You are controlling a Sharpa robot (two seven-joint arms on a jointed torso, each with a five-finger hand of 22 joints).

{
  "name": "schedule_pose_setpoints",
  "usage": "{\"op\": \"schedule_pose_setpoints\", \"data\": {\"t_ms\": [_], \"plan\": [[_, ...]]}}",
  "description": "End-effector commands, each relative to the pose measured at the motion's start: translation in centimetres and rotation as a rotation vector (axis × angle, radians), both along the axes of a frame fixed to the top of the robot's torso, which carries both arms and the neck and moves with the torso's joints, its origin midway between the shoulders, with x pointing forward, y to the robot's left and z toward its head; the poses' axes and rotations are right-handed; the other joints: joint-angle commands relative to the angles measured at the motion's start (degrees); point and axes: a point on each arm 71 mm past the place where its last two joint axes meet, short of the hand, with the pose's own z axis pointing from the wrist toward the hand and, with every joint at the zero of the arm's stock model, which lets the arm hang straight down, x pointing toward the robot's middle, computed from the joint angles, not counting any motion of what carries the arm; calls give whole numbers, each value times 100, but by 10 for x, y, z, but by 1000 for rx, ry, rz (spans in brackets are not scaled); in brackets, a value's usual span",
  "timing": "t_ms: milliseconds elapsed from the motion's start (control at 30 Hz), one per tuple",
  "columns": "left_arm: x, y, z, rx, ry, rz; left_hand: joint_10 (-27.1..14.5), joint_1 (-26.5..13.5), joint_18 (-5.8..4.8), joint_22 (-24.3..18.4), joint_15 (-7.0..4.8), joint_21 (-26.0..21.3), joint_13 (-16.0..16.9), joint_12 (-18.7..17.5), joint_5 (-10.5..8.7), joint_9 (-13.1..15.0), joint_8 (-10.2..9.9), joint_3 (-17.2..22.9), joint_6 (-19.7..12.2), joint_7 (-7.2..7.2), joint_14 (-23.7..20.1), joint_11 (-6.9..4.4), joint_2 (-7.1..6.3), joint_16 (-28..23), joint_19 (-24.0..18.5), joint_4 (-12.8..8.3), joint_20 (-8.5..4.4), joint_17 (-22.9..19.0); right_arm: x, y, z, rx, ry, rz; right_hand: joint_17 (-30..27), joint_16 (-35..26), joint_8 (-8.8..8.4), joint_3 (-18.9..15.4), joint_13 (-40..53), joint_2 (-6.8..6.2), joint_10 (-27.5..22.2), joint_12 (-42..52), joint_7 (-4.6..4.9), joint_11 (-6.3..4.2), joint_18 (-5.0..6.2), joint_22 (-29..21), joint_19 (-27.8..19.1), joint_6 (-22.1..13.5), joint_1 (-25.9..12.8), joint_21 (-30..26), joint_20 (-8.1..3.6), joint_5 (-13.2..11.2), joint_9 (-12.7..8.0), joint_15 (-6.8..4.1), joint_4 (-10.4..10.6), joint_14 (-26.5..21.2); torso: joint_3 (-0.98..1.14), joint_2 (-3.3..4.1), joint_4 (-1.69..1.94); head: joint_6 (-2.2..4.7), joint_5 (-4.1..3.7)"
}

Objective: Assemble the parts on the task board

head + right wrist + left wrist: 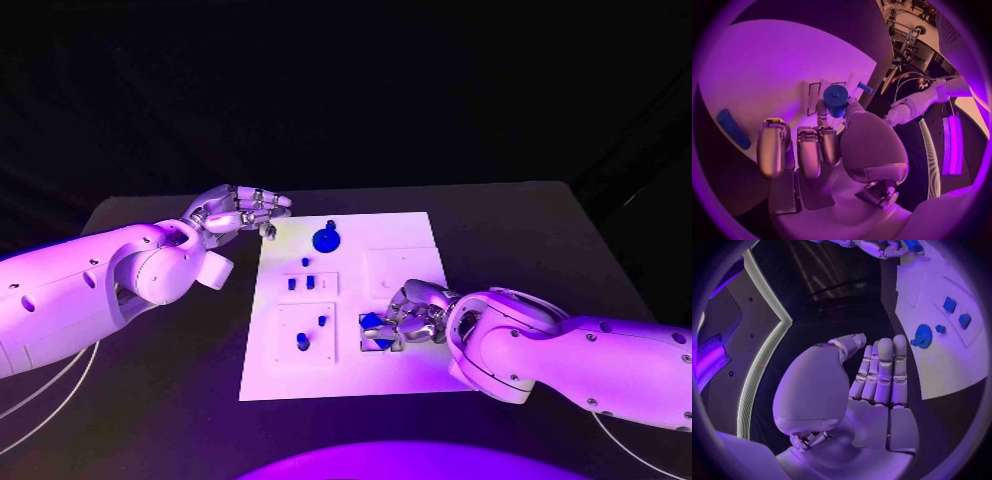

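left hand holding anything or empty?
Empty. The left hand hangs beside the task board, its fingers straight and side by side, with nothing between them.

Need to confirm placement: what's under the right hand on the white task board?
Under the right hand, a round blue part held over the white task board; the socket beneath is covered.

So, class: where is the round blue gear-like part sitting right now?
In the head view the round blue part lies near the task board's far edge, left of centre, just right of the left robot hand, which hovers off the board's corner.
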Motion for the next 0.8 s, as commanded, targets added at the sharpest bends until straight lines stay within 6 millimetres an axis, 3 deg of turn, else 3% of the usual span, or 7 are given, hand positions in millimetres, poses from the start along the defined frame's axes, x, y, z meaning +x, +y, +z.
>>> {"op": "schedule_pose_setpoints", "data": {"t_ms": [33, 133, 167, 433, 533, 633, 800], "plan": [[-1, -3, 1, -14, 3, -20, -44, -27, 39, -7, -15, -39, 7, 33, 14, 3, 35, -22, -54, 5, -40, 13, -6, 30, -17, -8, 16, 2, 0, 1, -4, -42, -6, 14, 1506, 19, 30, -46, 1031, 0, 251, -19, -117, -28, -43, 795, 159, 166, -91, -26, -40, -4, -4, -42, 1, 617, 3, -1, 4, -3, 3], [-1, -3, 1, -14, 4, -20, -44, -27, 39, -7, -15, -39, 7, 33, 14, 3, 35, -22, -54, 5, -40, 13, -6, 30, -17, -8, 16, 2, 1, 2, -4, -50, -15, 14, 1506, 19, 56, -134, 1033, 6, 252, -27, -121, -33, -41, 794, 159, 168, -266, -38, -45, -5, 4, -46, 6, 617, 0, -1, 0, 3, 5], [-1, -2, 1, -13, 4, -20, -44, -27, 39, -7, -15, -39, 7, 33, 14, 3, 35, -22, -54, 5, -40, 13, -6, 30, -17, -8, 16, 2, 1, 3, -5, -52, -17, 15, 1506, 19, 83, -295, 1038, 1, 255, -31, -125, -35, -42, 799, 161, 170, -496, -41, -47, -9, 15, -48, 6, 617, 0, 0, -1, 5, 6], [-1, -2, 1, -13, 5, -19, -44, -27, 39, -7, -15, -39, 7, 33, 14, 3, 35, -22, -54, 5, -40, 13, -6, 30, -17, -8, 16, 2, 3, 5, -7, -82, -21, 28, 1497, 15, 161, -910, 1018, 122, 234, -96, -126, -33, -32, 787, 150, 128, -1084, -116, -49, -7, 42, -50, 22, 615, -1, 0, 3, 8, 6], [-1, -2, 1, -12, 5, -18, -44, -27, 39, -7, -15, -39, 7, 33, 14, 3, 35, -22, -54, 5, -40, 13, -6, 30, -17, -8, 16, 2, 2, 5, -7, -99, -26, 41, 1493, 14, 175, -1016, 999, 14, 215, -136, -119, -29, -27, 780, 144, 105, -1297, -146, -46, 3, 45, -45, 26, 614, -1, 0, 3, 8, 6], [-1, -1, 1, -12, 5, -18, -44, -27, 39, -7, -15, -39, 7, 33, 14, 3, 35, -22, -54, 5, -40, 13, -6, 30, -17, -8, 16, 2, 1, 4, -7, -107, -29, 51, 1490, 12, 192, -888, 982, -288, 198, -177, -111, -23, -25, 781, 143, 75, -1547, -169, -40, 29, 45, -38, 34, 614, -1, -2, 2, 6, 8], [-1, -1, 1, -11, 6, -16, -44, -27, 39, -7, -15, -39, 7, 33, 14, 3, 35, -22, -54, 5, -40, 13, -6, 30, -17, -8, 16, 2, -3, 4, -4, -98, -51, 68, 1494, 14, 206, -769, 994, -257, 206, -169, -113, -24, -27, 792, 149, 74, -1432, -160, -40, 20, 46, -39, 19, 615, 5, -2, -3, -4, 24]]}}
